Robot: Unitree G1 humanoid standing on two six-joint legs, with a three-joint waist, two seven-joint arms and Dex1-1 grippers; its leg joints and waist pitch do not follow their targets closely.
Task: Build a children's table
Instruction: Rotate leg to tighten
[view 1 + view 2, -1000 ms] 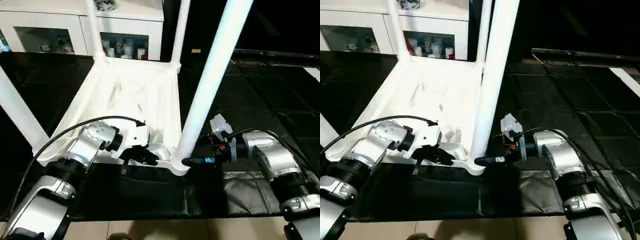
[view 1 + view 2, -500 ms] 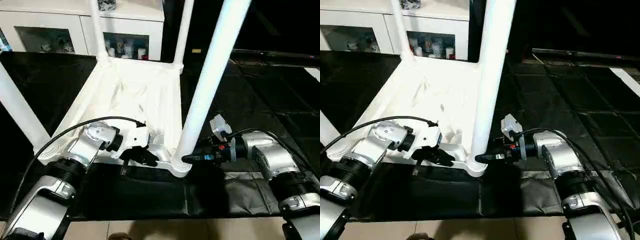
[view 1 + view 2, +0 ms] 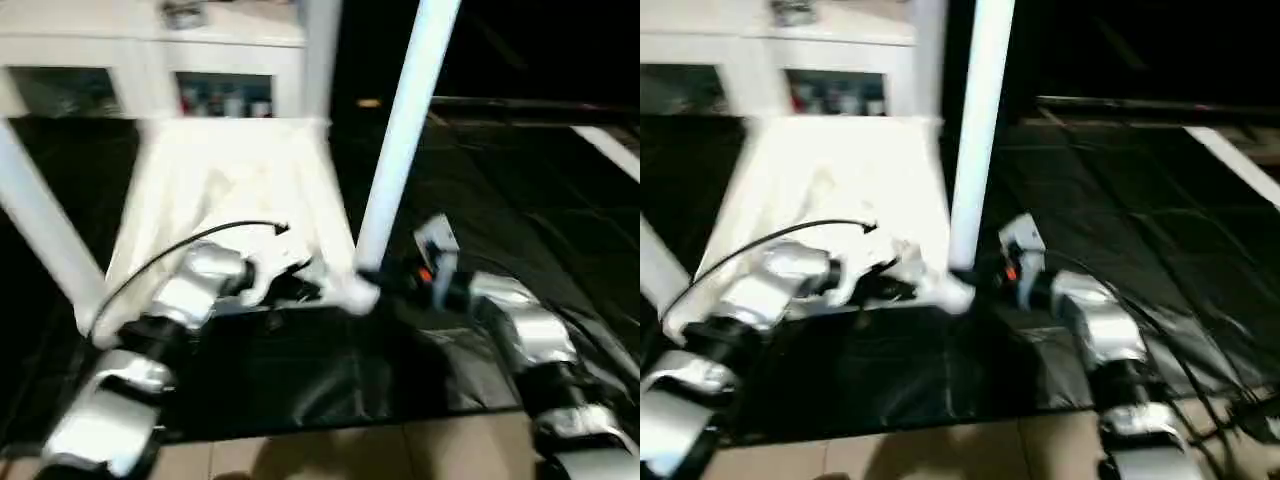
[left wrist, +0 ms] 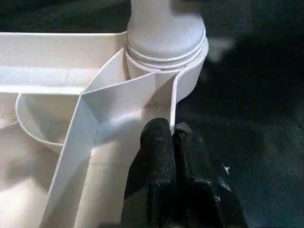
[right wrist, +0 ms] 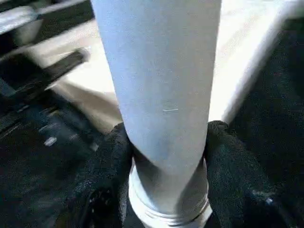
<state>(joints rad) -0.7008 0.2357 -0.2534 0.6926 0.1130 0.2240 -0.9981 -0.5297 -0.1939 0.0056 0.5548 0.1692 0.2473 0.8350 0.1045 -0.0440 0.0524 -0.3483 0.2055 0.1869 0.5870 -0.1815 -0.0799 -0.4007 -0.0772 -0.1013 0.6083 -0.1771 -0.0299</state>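
Black mats carry one white children's table point(image 3: 230, 190), upside down, four round legs standing. Left tool point(image 4: 169, 138) pinches its rim; right tool point(image 5: 164, 156) clasps one leg point(image 5: 159, 85).

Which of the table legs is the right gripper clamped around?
The near right leg, rising from the tabletop corner nearest the robot; the right gripper hugs its base.

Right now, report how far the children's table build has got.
Done: the white plastic tabletop lies upside down on the black mat, with legs standing in its corners. In hand: the right tool clasps the near round white leg just above its socket, while the left tool, shut, pinches the top's rim beside that corner. Left: whether this leg is fully seated cannot be told; then turning the table upright.
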